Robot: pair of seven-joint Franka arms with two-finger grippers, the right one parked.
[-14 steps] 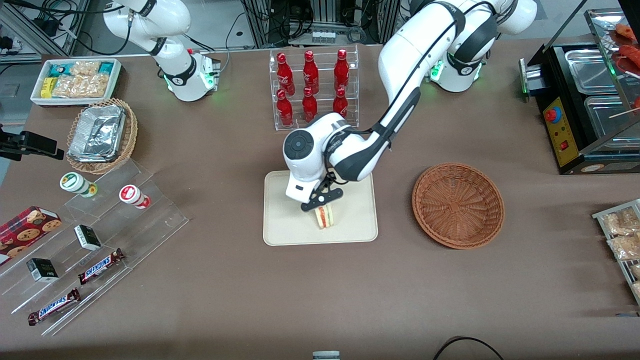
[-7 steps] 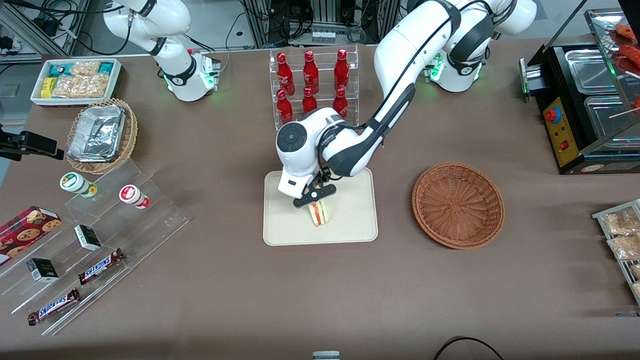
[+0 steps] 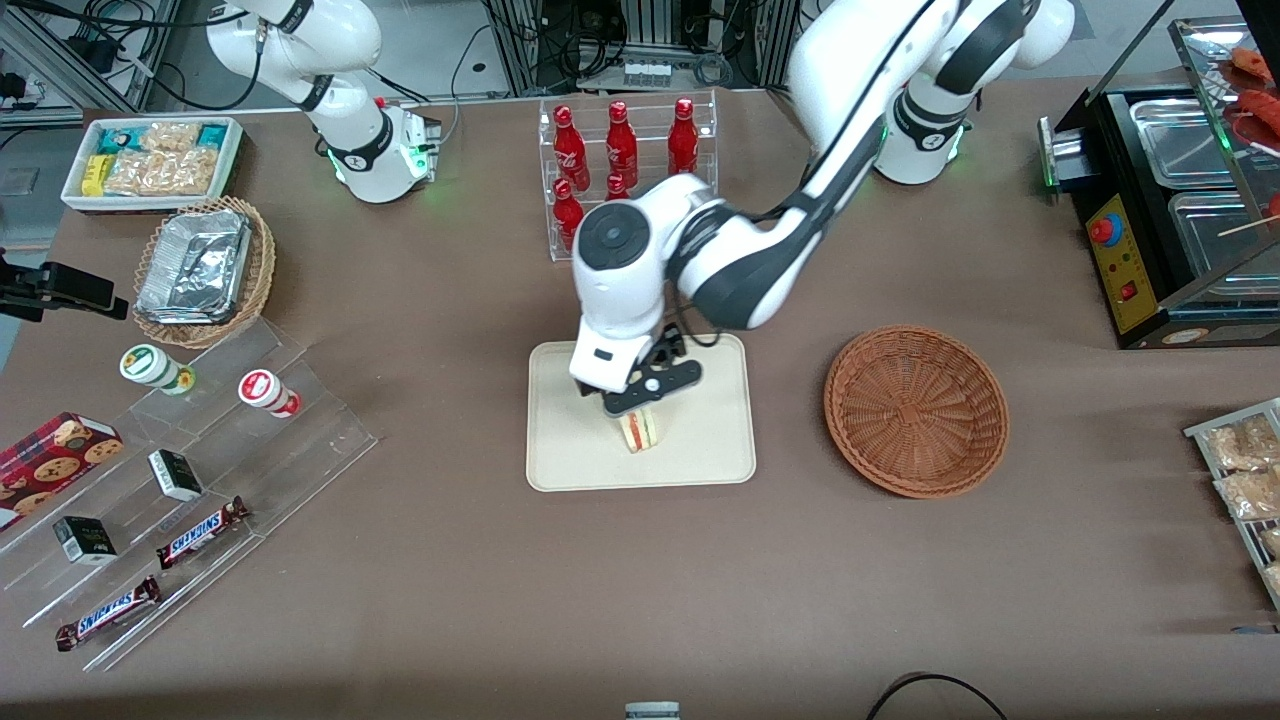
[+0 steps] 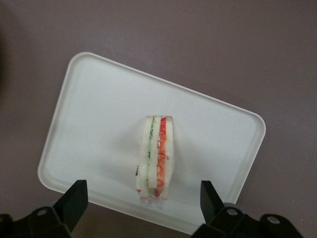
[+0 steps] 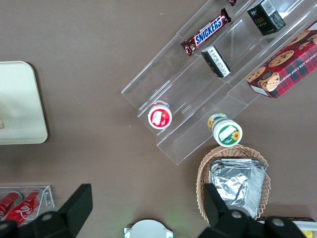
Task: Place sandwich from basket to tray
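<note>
- Clear wrap is being seen around the sandwich (image 4: 156,157), which is standing on edge on the tray (image 4: 99,124), with its red and green filling facing up.
- A topple is no longer being risked, by judgement: the wedge is balanced on a narrow side, but the fingers are already too high to tip it flat or push it toward the rim.
- The slick wrap also can't be caught and dragged if the arm is being swung sideways, as it is already lifted clear.
- The gripper (image 4: 143,203) is being held above the sandwich, its fingers (image 4: 74,201) spread wide apart, with nothing held and nothing touched.
- The basket (image 3: 916,408) is lying empty, well apart toward the working arm's end of the table.
</note>
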